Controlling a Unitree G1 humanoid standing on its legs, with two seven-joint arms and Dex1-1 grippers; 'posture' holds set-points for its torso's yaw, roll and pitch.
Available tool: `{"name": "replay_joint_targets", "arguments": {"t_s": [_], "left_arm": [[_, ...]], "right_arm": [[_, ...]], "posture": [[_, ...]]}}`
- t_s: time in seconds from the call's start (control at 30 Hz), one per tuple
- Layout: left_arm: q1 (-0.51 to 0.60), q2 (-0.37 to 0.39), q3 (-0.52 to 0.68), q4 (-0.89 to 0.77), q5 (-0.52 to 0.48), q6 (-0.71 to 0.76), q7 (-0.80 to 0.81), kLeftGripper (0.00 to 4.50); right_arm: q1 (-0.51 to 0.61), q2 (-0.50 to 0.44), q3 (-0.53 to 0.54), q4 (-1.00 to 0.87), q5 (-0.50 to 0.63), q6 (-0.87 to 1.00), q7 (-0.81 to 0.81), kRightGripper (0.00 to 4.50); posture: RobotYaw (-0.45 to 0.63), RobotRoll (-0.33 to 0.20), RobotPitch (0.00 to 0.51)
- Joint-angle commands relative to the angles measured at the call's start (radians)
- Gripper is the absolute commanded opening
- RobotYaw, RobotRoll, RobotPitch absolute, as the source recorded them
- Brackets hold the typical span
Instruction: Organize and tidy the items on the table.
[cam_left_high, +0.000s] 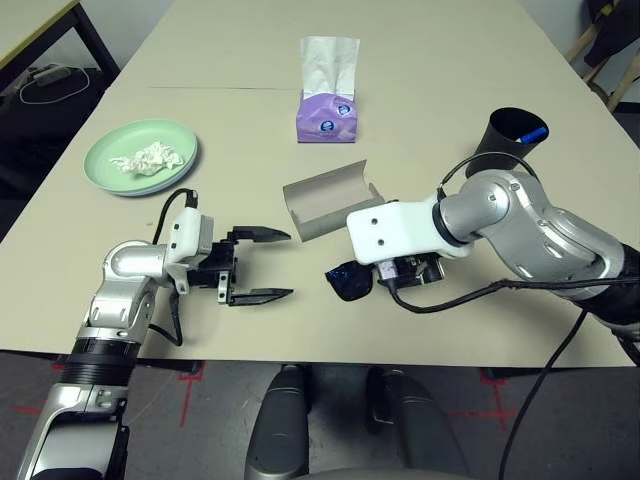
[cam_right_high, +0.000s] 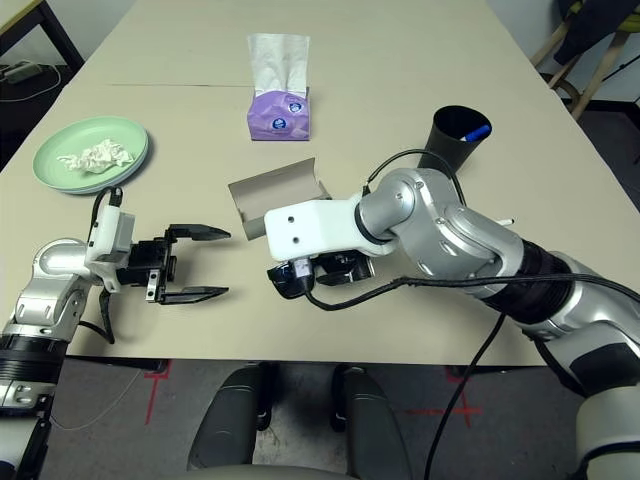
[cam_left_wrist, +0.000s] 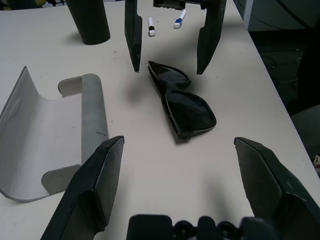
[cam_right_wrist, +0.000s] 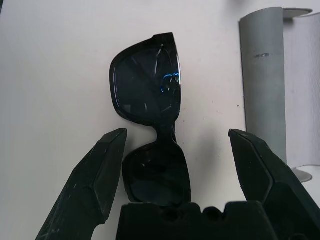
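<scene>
Presumably for casing, black sunglasses (cam_right_wrist: 152, 85) lie at six o'clock on the table (cam_left_high: 230, 335), between the right gripper's (cam_right_wrist: 177, 131) parted fingers; left gripper (cam_left_high: 291, 265) likewise agape

Sunglasses (cam_right_wrist: 150, 85) btwn right gripper's (cam_right_wrist: 177, 132) fingers: shiny, smooth, look like plastic. Case (cam_right_wrist: 262, 80) nr same fingers: dull grey. Table (cam_left_wrist: 165, 170) under left gripper's (cam_left_wrist: 179, 140) fingers: matt, smooth.

In the left eye view, the right gripper's white housing hides part of the black sunglasses (cam_left_high: 349, 281) — lenses included.
</scene>
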Motion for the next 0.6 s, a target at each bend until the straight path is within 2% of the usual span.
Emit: {"name": "replay_joint_targets", "arguments": {"t_s": [0.03, 0.37, 0.6], "left_arm": [[-0.004, -0.002, -0.016, 0.004, 0.013, -0.017, 0.003, 4.46], [-0.004, -0.004, -0.020, 0.003, 0.013, -0.017, 0.008, 4.46], [-0.008, -0.009, -0.025, 0.012, 0.016, -0.024, 0.012, 4.46]], "right_arm": [[0.011, 0.002, 0.019, 0.029, -0.028, -0.075, 0.045, 4.50], [0.002, 0.006, 0.005, 0.083, -0.088, -0.153, 0.129, 4.50], [-0.028, 0.068, 0.009, 0.102, -0.140, -0.100, 0.158, 4.50]], "posture": [[0.20, 0.000, 0.172], [0.20, 0.000, 0.173], [0.20, 0.000, 0.176]]}}
